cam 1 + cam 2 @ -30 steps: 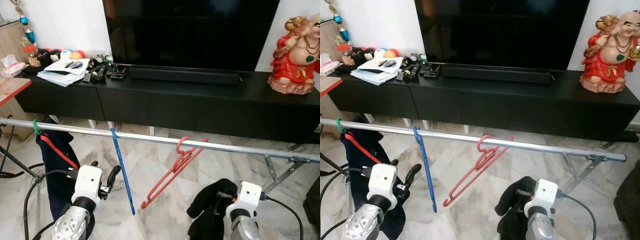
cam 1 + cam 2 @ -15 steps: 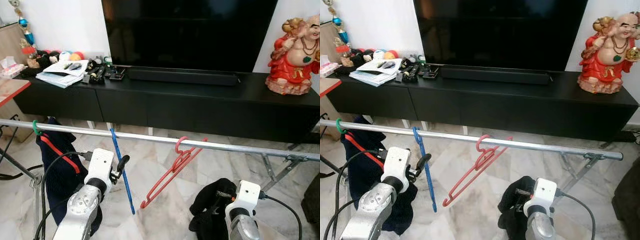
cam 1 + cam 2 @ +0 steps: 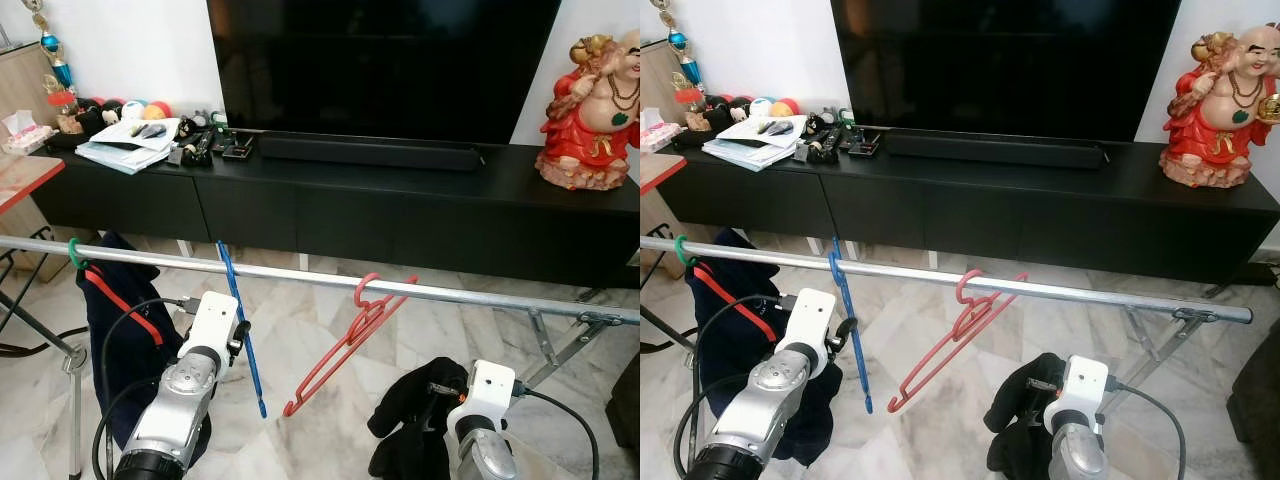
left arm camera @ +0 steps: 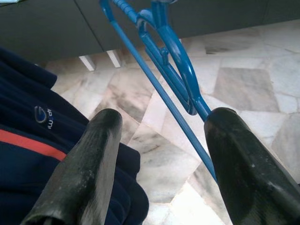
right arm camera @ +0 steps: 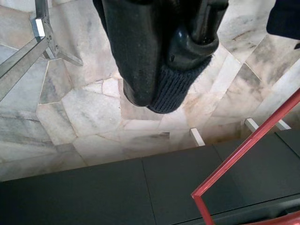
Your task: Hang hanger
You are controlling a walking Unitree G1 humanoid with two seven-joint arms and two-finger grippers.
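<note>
Blue hanger (image 3: 240, 330) and red hanger (image 3: 345, 345) are hanging on silver rail (image 3: 480, 296); marble floor (image 3: 310, 330) is showing grey veining.

Left pincer (image 4: 159, 154) now at blue hanger (image 3: 240, 330), seemingly.

A long black counter (image 3: 400, 205) runs along the white wall (image 3: 130, 50), carrying a dark TV (image 3: 380, 65) with a soundbar (image 3: 370, 151) below it. Right of the TV sits a red statue (image 3: 592, 105); left, papers (image 3: 125, 145) and clutter. Marble floor (image 3: 300, 330) lies below.
</note>
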